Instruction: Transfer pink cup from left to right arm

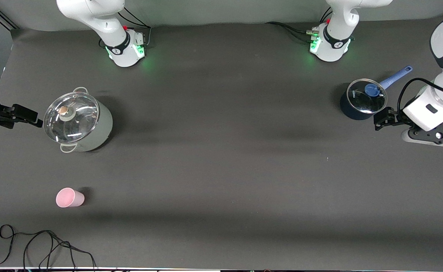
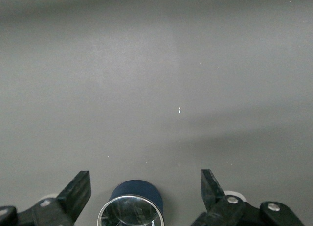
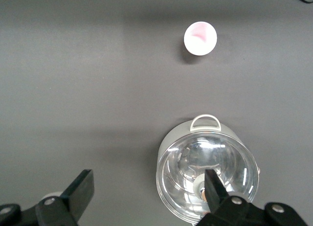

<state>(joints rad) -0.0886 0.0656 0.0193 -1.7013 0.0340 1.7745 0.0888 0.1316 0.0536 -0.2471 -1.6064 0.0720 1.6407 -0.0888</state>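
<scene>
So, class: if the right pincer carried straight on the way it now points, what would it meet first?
Probably the glass lid of the pale green pot; the open right pincer hangs partly over it, though depth is unclear.

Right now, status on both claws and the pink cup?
Left claw open over small dark-blue lidded pot. Right claw open beside large grey glass-lidded pot. Small pale-pink plastic cup untouched, nearer camera than grey pot; nothing blocking.

Right end effector (image 3: 146,192) hangs open over the desk (image 3: 78,89)
Glass-lidded grey pot (image 3: 208,167) below it; pink cup (image 3: 200,38) stands apart.
</scene>
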